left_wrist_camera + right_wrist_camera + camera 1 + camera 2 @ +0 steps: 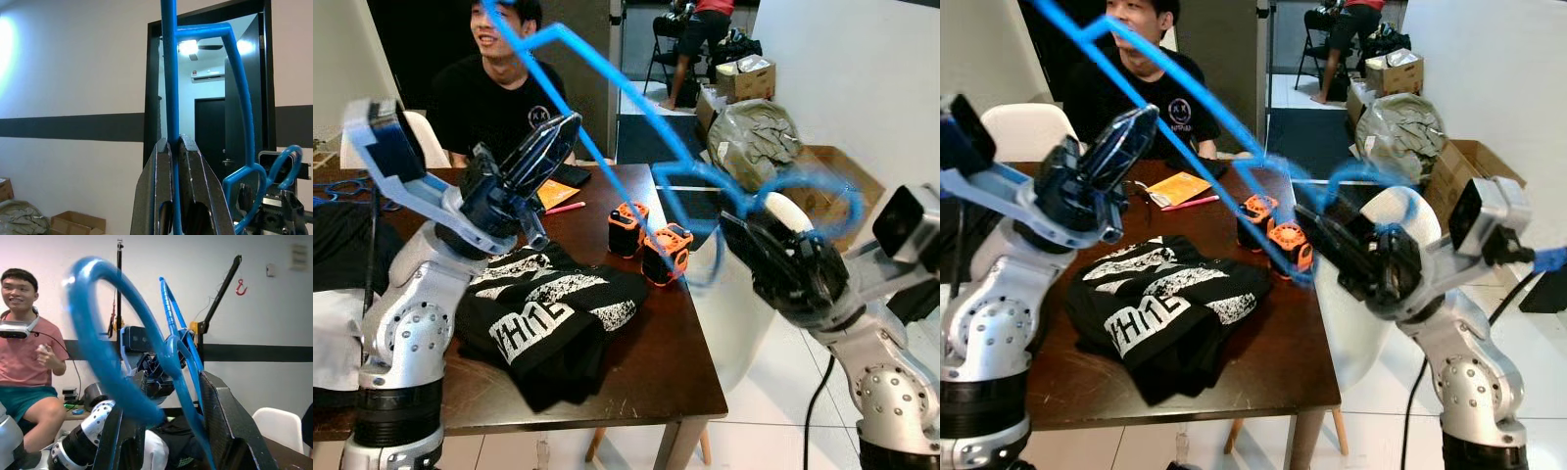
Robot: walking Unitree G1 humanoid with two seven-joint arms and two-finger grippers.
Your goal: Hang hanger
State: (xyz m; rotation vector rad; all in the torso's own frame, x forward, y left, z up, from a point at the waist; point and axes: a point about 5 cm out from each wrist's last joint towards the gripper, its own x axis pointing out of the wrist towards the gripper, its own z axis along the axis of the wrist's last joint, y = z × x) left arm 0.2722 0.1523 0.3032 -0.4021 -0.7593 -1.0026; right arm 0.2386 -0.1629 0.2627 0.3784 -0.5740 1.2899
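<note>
A blue plastic hanger [636, 98] is held up in the air over the dark wooden table [656, 362]. My left gripper [566, 127] is raised above the table's left half and is shut on one straight bar of the hanger [169, 73]. My right gripper [744, 235] is off the table's right edge, pointing toward the hanger's curved hook end. In the right wrist view its fingers stand apart, open, with the blurred blue hook [117, 377] passing between them.
A black shirt with white print [548, 304] and two orange-and-black devices [651, 245] lie on the table. A person in black [494, 88] sits behind it. Cardboard boxes and a bag [754, 137] stand right. A black pole with a red hook [239, 286] leans by the wall.
</note>
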